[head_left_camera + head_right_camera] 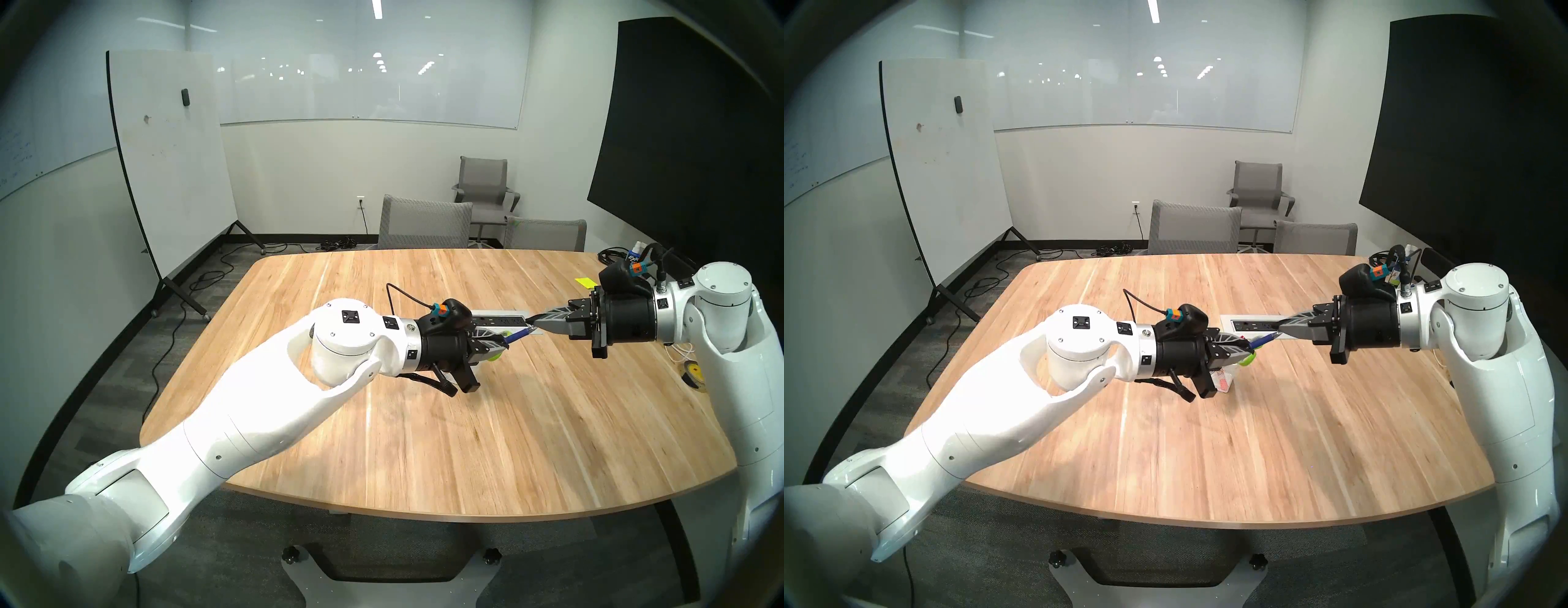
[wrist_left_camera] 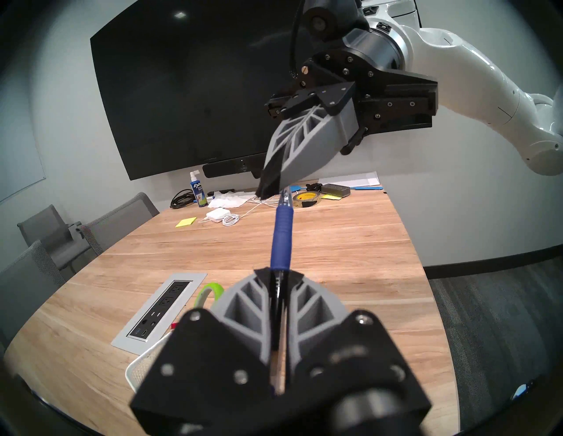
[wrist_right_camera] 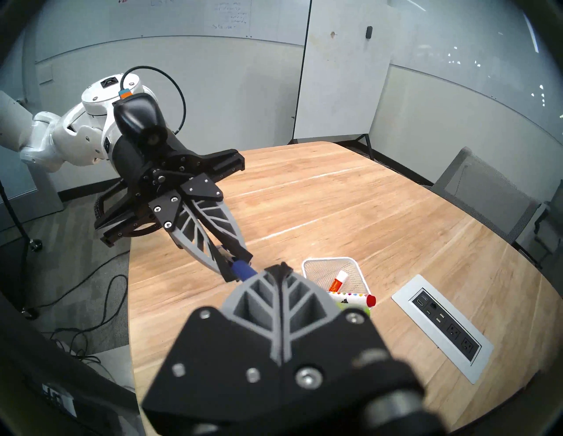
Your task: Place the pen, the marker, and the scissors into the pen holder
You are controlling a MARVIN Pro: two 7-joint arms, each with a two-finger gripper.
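The blue pen (image 2: 281, 237) is clamped by its dark end in the closed left hand (image 2: 277, 271) above the tabletop (image 1: 424, 424). Its tip is met by the right hand (image 2: 269, 190), fingers pressed together. The pen holder (image 3: 335, 268), marker inside, stands below.

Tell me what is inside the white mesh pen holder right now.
The right wrist view shows the pen holder with an orange-red stick with a white cap leaning inside. A marker lies across its near rim. The right gripper covers the near part.
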